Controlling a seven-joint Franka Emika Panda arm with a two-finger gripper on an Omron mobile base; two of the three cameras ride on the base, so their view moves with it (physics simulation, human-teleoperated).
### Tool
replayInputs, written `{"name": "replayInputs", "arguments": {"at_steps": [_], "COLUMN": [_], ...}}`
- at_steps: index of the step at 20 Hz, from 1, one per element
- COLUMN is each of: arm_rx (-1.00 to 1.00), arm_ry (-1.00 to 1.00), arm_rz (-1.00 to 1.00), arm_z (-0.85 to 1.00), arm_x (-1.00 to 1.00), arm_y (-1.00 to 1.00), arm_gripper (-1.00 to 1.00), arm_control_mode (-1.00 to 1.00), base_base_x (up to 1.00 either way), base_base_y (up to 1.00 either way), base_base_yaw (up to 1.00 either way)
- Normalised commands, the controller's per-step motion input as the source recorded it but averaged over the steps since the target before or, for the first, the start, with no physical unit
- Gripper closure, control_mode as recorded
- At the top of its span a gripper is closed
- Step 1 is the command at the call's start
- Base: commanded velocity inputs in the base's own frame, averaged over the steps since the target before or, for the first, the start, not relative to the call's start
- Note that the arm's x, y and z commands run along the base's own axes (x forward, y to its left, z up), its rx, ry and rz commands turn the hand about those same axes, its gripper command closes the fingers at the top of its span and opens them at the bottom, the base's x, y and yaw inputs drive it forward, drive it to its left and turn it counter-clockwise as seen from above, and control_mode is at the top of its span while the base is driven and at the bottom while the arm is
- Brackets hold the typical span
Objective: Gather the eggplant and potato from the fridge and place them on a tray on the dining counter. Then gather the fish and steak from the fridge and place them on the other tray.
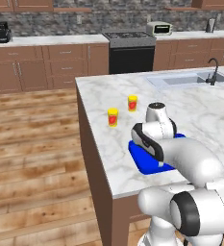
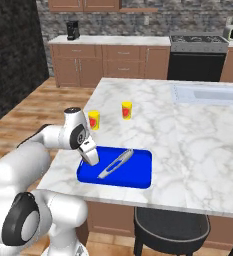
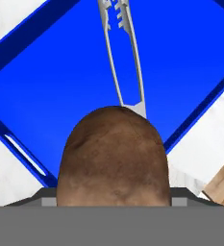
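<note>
Blue tray (image 3: pixel 46 72) beyond tool-held potato (image 3: pixel 113 156)

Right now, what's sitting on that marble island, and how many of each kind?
Blue tray: 1
Silver tongs in the tray: 1
Yellow cups: 2
Brown potato in the gripper, above the tray: 1
Total: 5

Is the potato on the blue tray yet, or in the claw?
In the claw: potato hangs above blue tray.

Potato (image 3: pixel 114 156): lower part hidden behind the gripper's gray body in the hand view. Blue tray (image 1: pixel 144 161): far half hidden behind the arm. Sink (image 2: pixel 213 93) cut by right edge.
</note>
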Motion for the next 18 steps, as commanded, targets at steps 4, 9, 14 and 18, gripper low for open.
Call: {"name": "replayInputs", "arguments": {"at_steps": [4, 9, 14, 18], "arm_rx": [0.0, 0.0, 0.0, 0.0], "arm_ry": [0.0, 0.0, 0.0, 0.0], "arm_rz": [-0.01, -0.01, -0.01, -0.01], "arm_z": [-0.19, -0.14, -0.13, -0.19], "arm_x": [0.18, 0.18, 0.19, 0.18], "arm_y": [0.0, 0.0, 0.0, -0.03], "arm_gripper": [1.0, 1.0, 1.0, 1.0], "arm_control_mode": [-1.0, -1.0, -1.0, -1.0], "base_base_x": [0.0, 0.0, 0.0, 0.0], "base_base_y": [0.0, 0.0, 0.0, 0.0], "base_base_yaw": [0.0, 0.0, 0.0, 0.0]}}
